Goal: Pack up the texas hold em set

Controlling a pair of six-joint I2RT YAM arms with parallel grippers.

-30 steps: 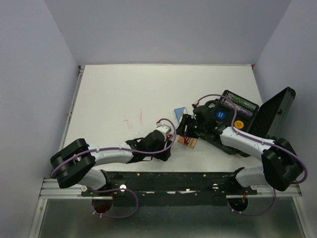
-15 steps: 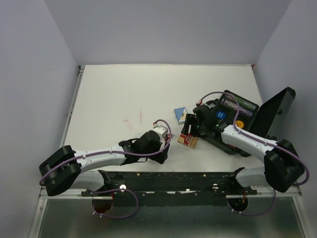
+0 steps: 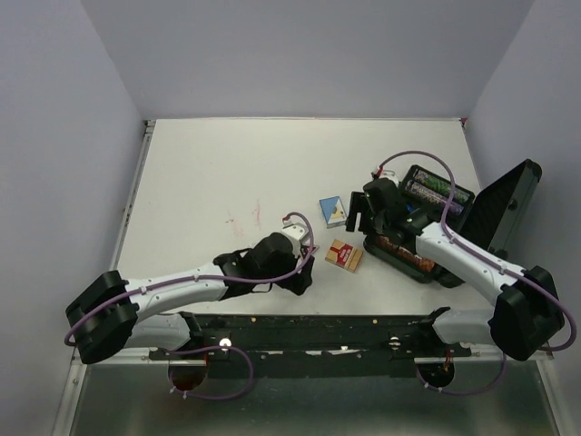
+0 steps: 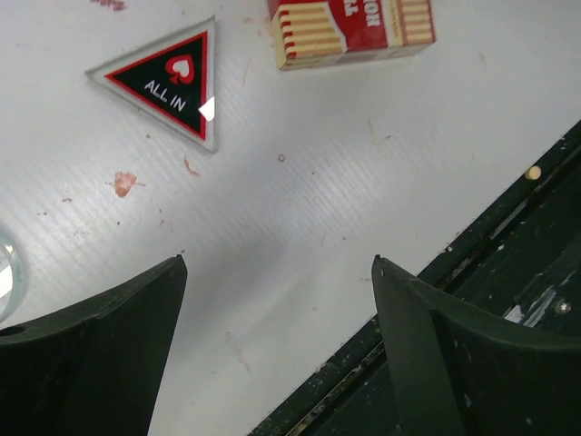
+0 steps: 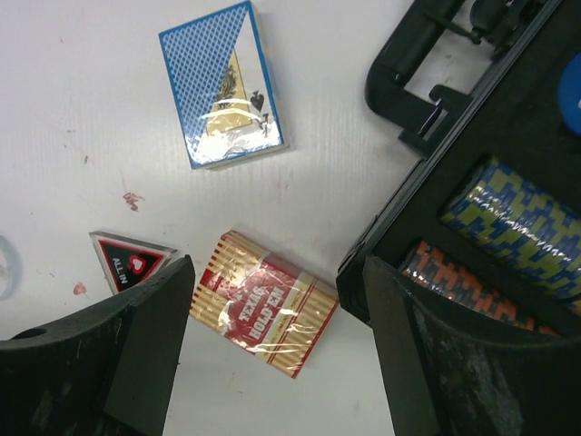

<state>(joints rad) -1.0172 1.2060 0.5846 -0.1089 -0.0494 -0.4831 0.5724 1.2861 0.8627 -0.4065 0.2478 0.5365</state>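
Black case open, card boxes and markers not packed

Left gripper sits lowest in the top view, close over the table by its near edge, jaws spread, nothing between them. Just past it, upper left of the left wrist frame, the triangular ALL IN marker lies flat. A clear marker barely shows at the left edge. Red card box lies flat further up, centre-right of the top view, apart from the triangle and just beside the case. Right gripper hangs over that area, released and empty. Its fingers frame the red box in the right wrist view, but it is moving up and away from that box. Blue card box lies beyond, flat, apart from the red one. Case sits at right with its lid propped up so the tray is reachable. Chip rows are already seated. Judgement: both card boxes and the loose markers have yet to go in.
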